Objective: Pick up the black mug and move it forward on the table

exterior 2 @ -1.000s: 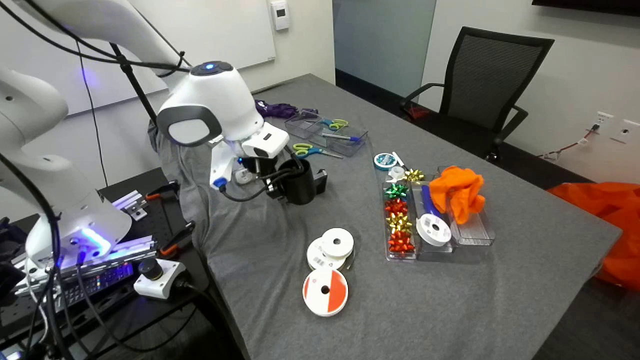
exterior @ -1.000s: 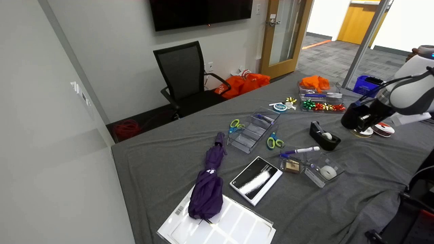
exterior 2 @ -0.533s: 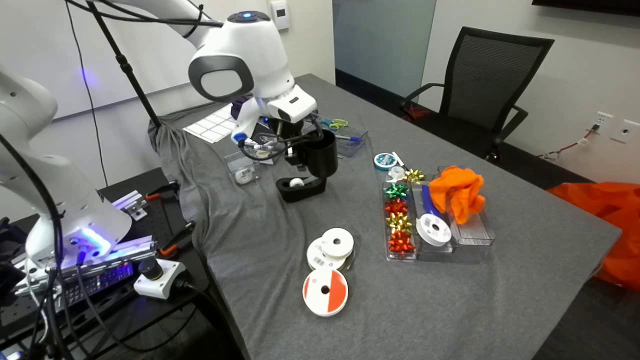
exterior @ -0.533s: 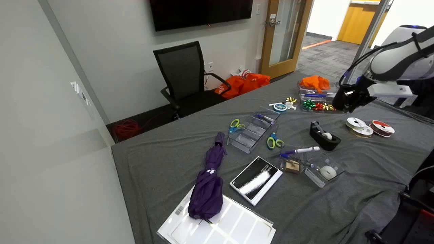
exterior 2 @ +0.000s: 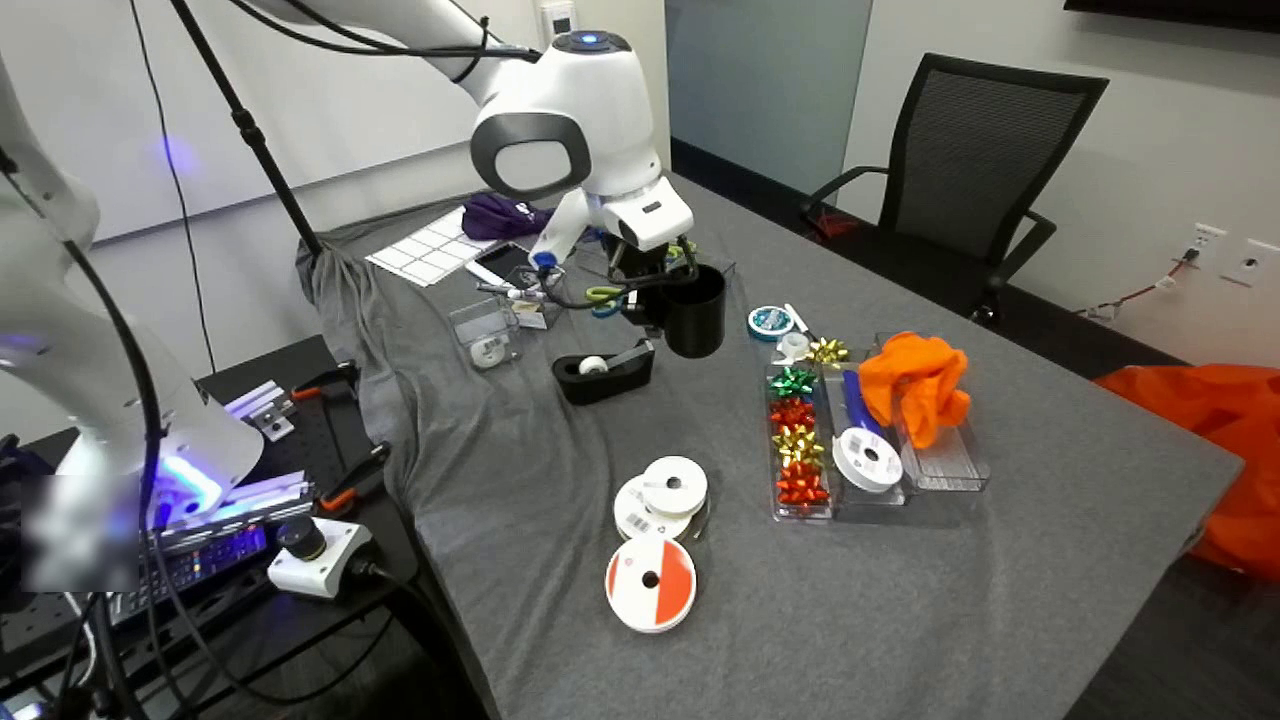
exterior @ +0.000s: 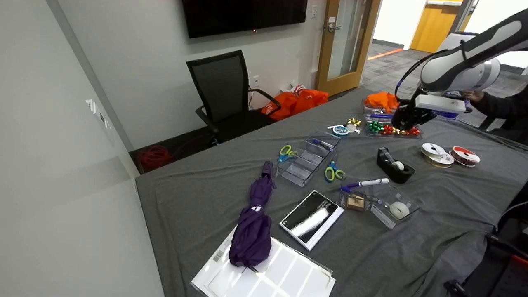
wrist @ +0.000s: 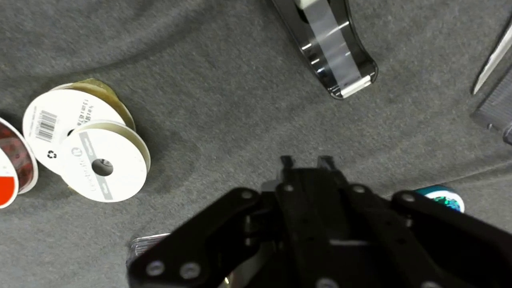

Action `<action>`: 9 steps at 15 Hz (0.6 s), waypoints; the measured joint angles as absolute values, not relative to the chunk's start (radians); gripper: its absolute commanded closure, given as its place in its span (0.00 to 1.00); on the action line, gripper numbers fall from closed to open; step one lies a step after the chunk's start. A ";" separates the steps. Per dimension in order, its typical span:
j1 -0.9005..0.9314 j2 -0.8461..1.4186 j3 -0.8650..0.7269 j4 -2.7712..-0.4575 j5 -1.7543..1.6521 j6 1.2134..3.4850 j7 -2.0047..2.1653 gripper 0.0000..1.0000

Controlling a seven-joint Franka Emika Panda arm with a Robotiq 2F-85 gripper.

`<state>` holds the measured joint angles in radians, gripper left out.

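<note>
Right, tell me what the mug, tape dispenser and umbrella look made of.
Mug: dull-looking black with soft shading; plastic or coated metal, unclear.
Tape dispenser: glossy black, probably hard plastic, given crisp highlights.
Umbrella: low-sheen purple fabric, judging by soft gathered folds.

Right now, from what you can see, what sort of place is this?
It looks like an office meeting room, though I can't be certain: there's a large black wall screen, a mesh chair beside a big cloth-covered table, and a door with a glass panel.
</note>
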<state>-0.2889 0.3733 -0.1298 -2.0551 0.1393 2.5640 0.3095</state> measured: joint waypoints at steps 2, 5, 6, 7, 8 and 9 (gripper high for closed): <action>-0.263 0.446 -0.146 -1.992 0.141 2.556 0.366 0.95; -0.222 0.552 -0.171 -1.889 0.141 2.524 0.448 0.95; -0.210 0.583 -0.178 -1.856 0.141 2.511 0.471 0.95; -0.201 0.612 -0.183 -1.825 0.141 2.501 0.491 0.95; -0.193 0.640 -0.187 -1.798 0.141 2.495 0.509 0.95; -0.186 0.666 -0.191 -1.772 0.141 2.491 0.524 0.95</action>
